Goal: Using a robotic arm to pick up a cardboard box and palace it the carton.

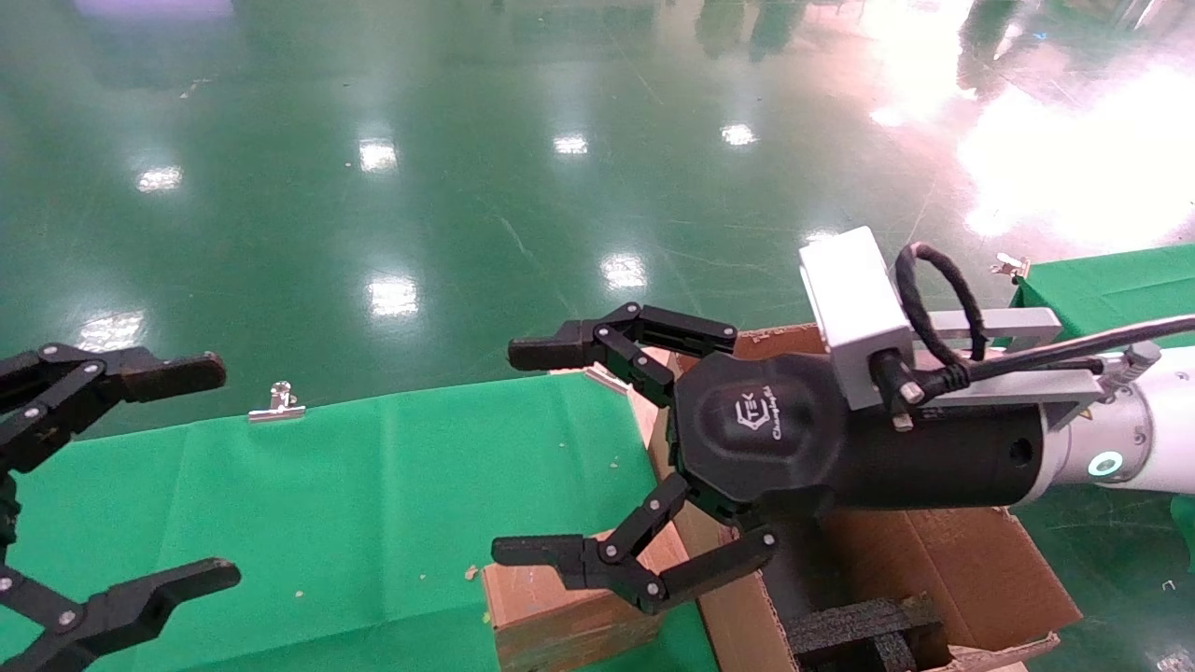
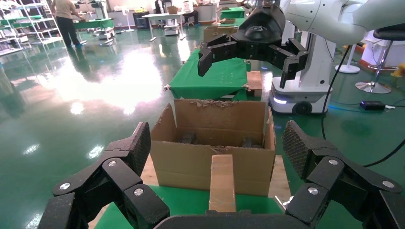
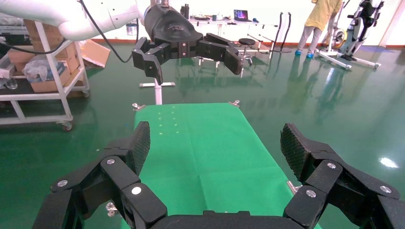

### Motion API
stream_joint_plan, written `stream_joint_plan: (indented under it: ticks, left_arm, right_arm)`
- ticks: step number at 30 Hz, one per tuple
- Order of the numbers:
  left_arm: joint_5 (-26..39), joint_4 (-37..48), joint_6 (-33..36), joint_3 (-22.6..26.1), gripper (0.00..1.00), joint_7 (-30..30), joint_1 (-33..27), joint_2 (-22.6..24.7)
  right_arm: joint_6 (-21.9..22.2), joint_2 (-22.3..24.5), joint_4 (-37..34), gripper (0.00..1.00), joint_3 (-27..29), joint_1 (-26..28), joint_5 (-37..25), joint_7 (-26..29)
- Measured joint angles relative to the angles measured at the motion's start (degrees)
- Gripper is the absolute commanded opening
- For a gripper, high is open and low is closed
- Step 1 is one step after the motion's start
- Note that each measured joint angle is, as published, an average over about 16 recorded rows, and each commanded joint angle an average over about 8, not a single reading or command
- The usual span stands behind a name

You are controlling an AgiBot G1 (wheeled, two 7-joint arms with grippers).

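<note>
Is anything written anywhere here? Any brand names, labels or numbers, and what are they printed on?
Right gripper, on its black housing: a raised hexagon logo with letters and a slanted script word beneath that seems to start "Chang"; the rest is too small to read.
Small cardboard box: no print legible.
Carton: no print seen.
Left gripper: no marking visible.

Glossy green floor (image 1: 373, 187) mirrors the lights; matt green cloth (image 1: 327, 504) covers the desk. The carton (image 1: 971, 569) is rough brown corrugated cardboard holding black foam (image 1: 859, 627). The right gripper (image 1: 523, 453) is matt black plastic.
</note>
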Motion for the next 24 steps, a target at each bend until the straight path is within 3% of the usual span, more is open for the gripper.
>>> stream_joint_plan:
  ticks: [11, 12, 19, 20, 24]
  left_arm:
    - [0.0, 0.0, 0.0, 0.0, 1.0, 0.0, 0.0, 0.0]
    - [0.0, 0.0, 0.0, 0.0, 0.92, 0.0, 0.0, 0.0]
    - [0.0, 0.0, 0.0, 0.0, 0.05, 0.0, 0.0, 0.0]
    - [0.0, 0.0, 0.0, 0.0, 0.0, 0.0, 0.0, 0.0]
    - [0.0, 0.0, 0.0, 0.0, 0.0, 0.0, 0.0, 0.0]
  right_arm:
    - [0.0, 0.0, 0.0, 1.0, 0.0, 0.0, 0.0, 0.0]
    - [0.0, 0.0, 0.0, 1.0, 0.0, 0.0, 0.0, 0.0]
    - [0.0, 0.0, 0.0, 1.0, 0.0, 0.0, 0.0, 0.0]
    - [0.0, 0.0, 0.0, 1.0, 0.0, 0.0, 0.0, 0.0]
    - [-0.2, 0.1, 0.0, 1.0, -0.2, 0.1, -0.3, 0.1]
